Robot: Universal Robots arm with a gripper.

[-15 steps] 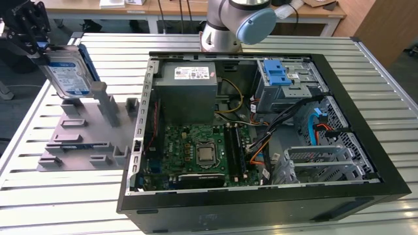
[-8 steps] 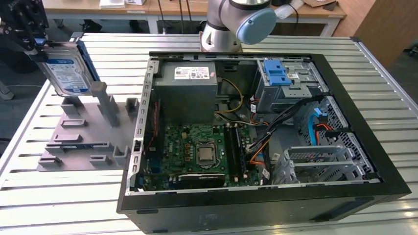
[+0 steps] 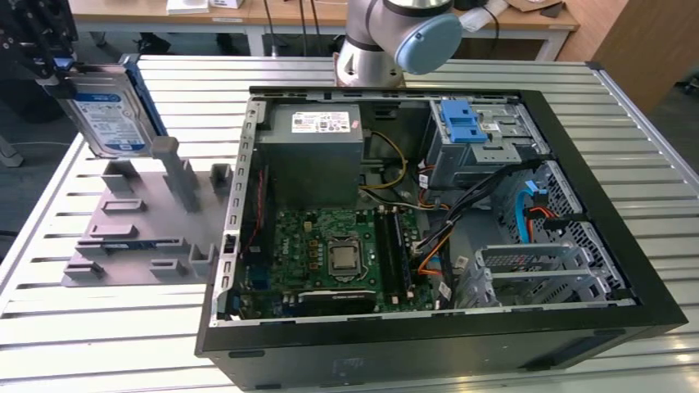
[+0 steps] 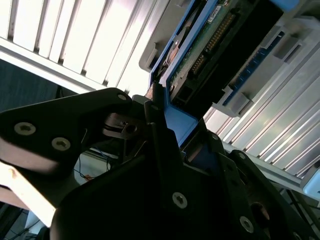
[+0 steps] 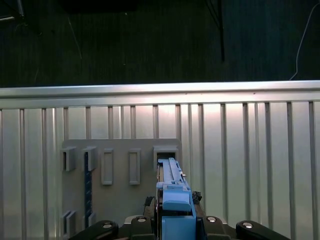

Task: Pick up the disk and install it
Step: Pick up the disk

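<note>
Closest in, in the second wrist view: black gripper (image 4: 165,127), squeezed tight on the blue edge of the disk (image 4: 212,37). No gap to see between gripper and frame. Green board side of the disk turned to this camera. Same hold in the first wrist view: gripper (image 5: 176,224) low down, disk (image 5: 174,192) sticking out from it, thin side on.

Next, in the exterior view: gripper (image 3: 55,70) up at the exterior view's left, disk (image 3: 110,115) hanging from it in the air. Long side going up and down, leaning a little. Label side turned to the camera. Touching nothing but the gripper, as far as can be told.

Under the disk: grey holder (image 3: 142,237) with empty slots, sitting on the slatted table (image 3: 98,344). Looks like the picking-up part is done.

Farther, toward the exterior view's right: open computer case (image 3: 437,332), just beside the holder. Farthest across it, well apart from the disk: silver drive cage (image 3: 486,147) with a blue latch (image 3: 464,123) on top.

Hard to see: top of the gripper, cut off by the picture edge. Open space in the cage, half hidden behind black cables (image 3: 497,180). Free slot for the disk: cannot tell.
</note>
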